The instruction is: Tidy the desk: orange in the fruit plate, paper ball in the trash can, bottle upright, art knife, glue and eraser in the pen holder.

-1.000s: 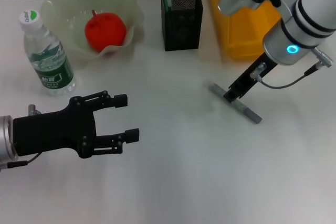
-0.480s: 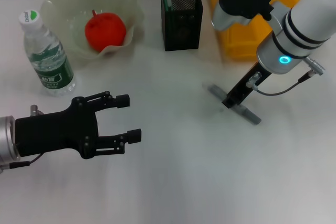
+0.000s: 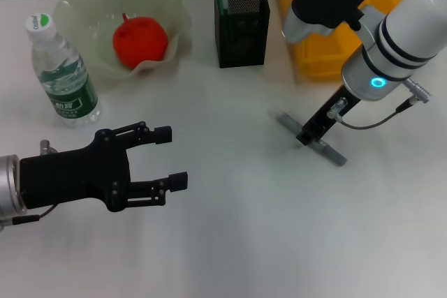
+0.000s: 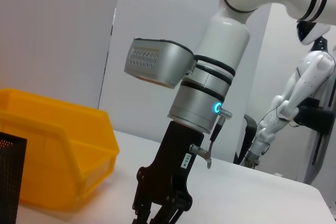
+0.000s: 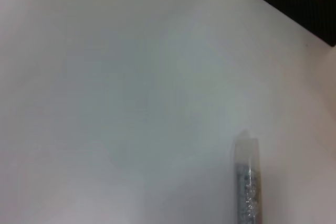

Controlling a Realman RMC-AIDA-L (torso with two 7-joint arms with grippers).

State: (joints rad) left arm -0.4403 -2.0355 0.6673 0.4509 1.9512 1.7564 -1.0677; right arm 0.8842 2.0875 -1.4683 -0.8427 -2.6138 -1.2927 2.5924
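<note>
Where right end effector (image 3: 307, 135) descends, art knife (image 3: 313, 139) beneath.

The white worktop (image 3: 230, 242) carried the fruit plate (image 3: 84, 1) and bottle (image 3: 63, 78) at upper left, the pen holder (image 3: 241, 26) and trash can (image 3: 328, 54) along the top, and a grey art knife (image 3: 328, 150) at right.

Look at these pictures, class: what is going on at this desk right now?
The robot is tidying. Its right tool is down on the grey art knife lying on the desk. The left tool hovers open and empty over the near desk. The orange sits in the fruit plate, the bottle stands upright, and the pen holder waits beside the trash can.
</note>
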